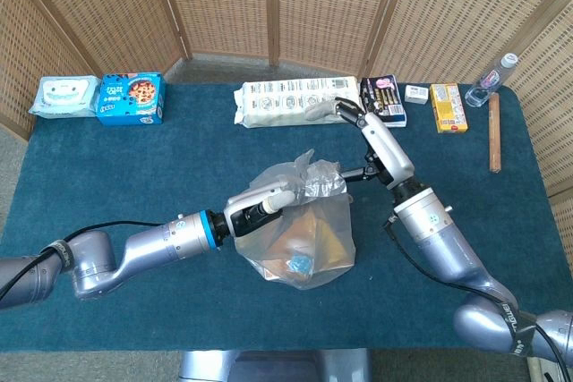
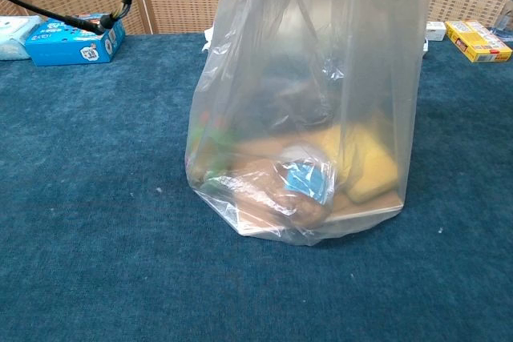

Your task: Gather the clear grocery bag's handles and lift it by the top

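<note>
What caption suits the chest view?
Clear grocery bag standing upright on the blue table, groceries visible through the plastic, its top out of frame.

Silver rounded arms, blue ring near the left hand; white and black right hand; thin black cables along both.
</note>
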{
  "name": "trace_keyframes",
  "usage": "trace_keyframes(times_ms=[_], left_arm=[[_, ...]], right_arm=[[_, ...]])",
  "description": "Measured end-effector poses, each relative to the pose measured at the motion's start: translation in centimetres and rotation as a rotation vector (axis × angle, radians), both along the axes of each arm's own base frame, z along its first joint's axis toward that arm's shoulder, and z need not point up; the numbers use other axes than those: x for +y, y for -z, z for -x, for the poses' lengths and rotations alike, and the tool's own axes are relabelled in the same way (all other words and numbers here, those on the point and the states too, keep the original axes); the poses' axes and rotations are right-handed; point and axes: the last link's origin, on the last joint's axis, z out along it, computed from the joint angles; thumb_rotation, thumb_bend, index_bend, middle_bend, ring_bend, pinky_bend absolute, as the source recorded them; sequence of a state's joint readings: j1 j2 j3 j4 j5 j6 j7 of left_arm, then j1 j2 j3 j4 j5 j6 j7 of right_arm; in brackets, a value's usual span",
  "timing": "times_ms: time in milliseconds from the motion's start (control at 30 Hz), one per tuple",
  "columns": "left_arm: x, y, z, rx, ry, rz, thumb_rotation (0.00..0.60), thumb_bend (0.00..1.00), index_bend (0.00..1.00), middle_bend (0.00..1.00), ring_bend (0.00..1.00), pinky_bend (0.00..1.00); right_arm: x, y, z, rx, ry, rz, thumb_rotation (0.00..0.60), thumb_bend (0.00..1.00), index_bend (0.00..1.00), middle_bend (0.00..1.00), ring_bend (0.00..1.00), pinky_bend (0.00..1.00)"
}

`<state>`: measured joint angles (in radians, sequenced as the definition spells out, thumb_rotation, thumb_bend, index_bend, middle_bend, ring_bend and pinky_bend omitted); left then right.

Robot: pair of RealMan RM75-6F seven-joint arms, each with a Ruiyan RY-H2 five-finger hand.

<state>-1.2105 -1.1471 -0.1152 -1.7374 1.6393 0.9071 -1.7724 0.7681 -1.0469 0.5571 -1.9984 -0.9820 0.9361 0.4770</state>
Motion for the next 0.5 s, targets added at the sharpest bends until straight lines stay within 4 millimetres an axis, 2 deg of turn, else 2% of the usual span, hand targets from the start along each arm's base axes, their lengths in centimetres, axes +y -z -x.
trace_keyframes(times_ms=[500], left_arm=[[-0.34, 0.35, -1.02, -0.071, -0.012, 0.108, 0.0, 0.14, 0.18, 0.15, 0.04, 0.04]], right_arm=[[-0.31, 0.93, -0.32, 0.024, 0.016, -0.003, 0.6, 0.2, 0.3, 0.25, 0.16, 0.03]])
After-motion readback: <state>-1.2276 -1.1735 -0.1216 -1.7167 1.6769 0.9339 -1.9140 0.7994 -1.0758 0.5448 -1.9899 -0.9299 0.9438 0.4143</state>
